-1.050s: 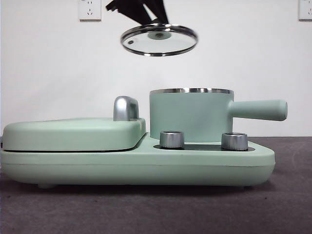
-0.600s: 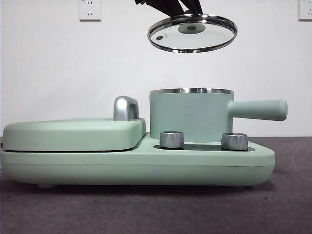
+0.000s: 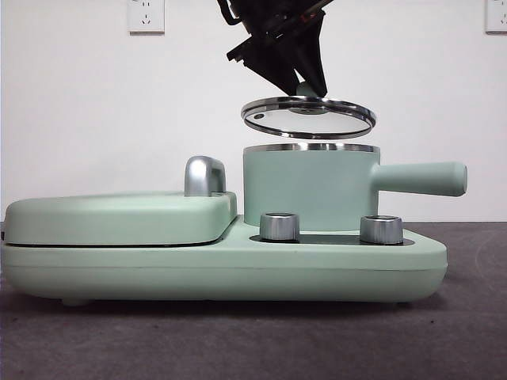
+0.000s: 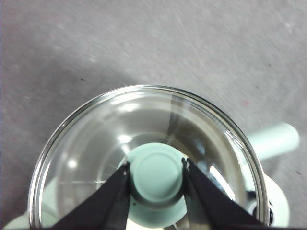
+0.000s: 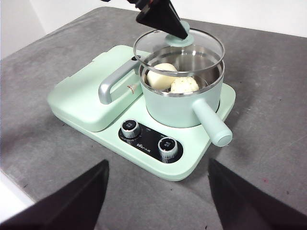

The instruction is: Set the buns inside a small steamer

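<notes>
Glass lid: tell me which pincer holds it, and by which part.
The left pincer holds the glass lid by its green knob, jaws shut on it. The right pincer holds nothing.

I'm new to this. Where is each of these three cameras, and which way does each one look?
Front view: low at table height, looking level at the small steamer; the left gripper comes from above.
Left wrist view: on the left arm, looking down onto the glass lid, jaws shut on its knob.
Right wrist view: high, looking down at the buns; the right gripper is open.
All three show the lid.
</notes>
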Robot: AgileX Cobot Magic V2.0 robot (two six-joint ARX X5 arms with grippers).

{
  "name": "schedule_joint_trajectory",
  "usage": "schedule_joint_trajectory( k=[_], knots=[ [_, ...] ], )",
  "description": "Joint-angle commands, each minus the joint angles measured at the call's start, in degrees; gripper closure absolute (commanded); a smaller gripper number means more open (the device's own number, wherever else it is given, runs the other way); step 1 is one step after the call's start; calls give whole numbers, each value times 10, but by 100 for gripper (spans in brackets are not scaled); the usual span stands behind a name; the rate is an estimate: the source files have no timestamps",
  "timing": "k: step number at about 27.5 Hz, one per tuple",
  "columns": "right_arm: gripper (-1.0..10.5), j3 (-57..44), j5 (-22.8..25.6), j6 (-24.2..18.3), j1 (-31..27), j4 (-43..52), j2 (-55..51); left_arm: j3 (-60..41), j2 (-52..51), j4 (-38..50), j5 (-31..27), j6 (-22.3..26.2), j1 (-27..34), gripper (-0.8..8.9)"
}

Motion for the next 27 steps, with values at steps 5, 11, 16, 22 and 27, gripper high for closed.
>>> schedule_joint_trajectory(
  k=[5, 11, 16, 22, 27],
  knots=[
    [621, 4, 5, 6, 4, 3, 0, 17, 19, 14, 9, 3, 0, 798],
    [621, 4, 17, 6, 4, 3, 0, 17, 31, 17, 9, 3, -4, 798],
    [621, 4, 17, 6, 4, 3, 0, 17, 42, 16, 9, 1, -5, 798],
    [620, 4, 17, 6, 4, 3, 0, 17, 51, 5, 8, 2, -9, 798],
    [620, 4, 18, 6, 4, 3, 0, 17, 51, -21, -13, 1, -14, 798]
  ],
)
